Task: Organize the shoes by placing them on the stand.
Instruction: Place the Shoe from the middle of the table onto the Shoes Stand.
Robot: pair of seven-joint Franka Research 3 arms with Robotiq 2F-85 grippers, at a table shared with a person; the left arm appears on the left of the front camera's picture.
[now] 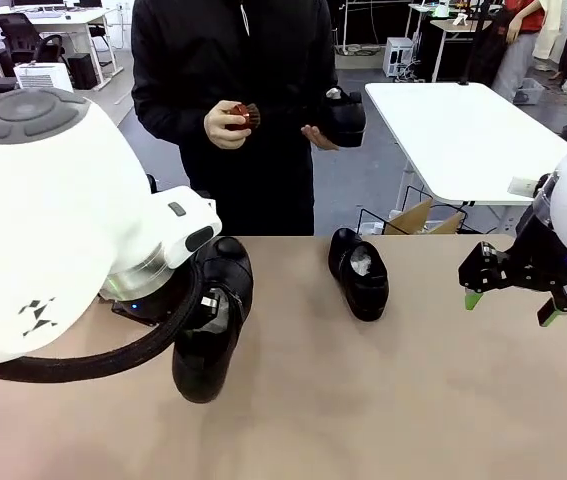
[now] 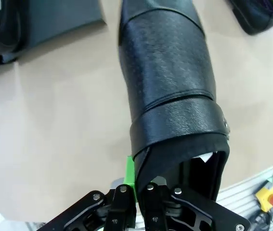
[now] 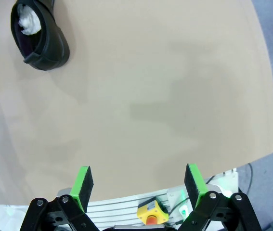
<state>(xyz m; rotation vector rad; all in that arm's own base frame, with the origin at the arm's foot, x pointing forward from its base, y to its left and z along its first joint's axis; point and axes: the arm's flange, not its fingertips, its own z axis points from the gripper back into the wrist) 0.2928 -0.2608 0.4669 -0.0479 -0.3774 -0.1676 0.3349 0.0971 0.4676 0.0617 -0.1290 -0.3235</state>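
My left gripper (image 2: 137, 187) is shut on the heel rim of a glossy black shoe (image 2: 170, 96), one green pad (image 2: 130, 174) pressed against the outside of the rim. In the front view this shoe (image 1: 206, 345) is held above the table at the left, its toe toward the far edge. A second shoe (image 1: 360, 272) with white paper inside lies on the table's middle; it is also in the right wrist view (image 3: 37, 36). The person holds a third shoe (image 1: 345, 118). A dark flat corner, apparently the stand (image 2: 64, 19), lies beyond the held shoe. My right gripper (image 1: 511, 308) hovers open and empty over the table's right side.
The person stands at the table's far edge with a small reddish-brown brush (image 1: 243, 117) in one hand. A white table (image 1: 463, 130) stands behind at the right. My own left arm (image 1: 53, 220) blocks the front view's left part. A yellow stop button (image 3: 150, 214) sits below the table's near edge.
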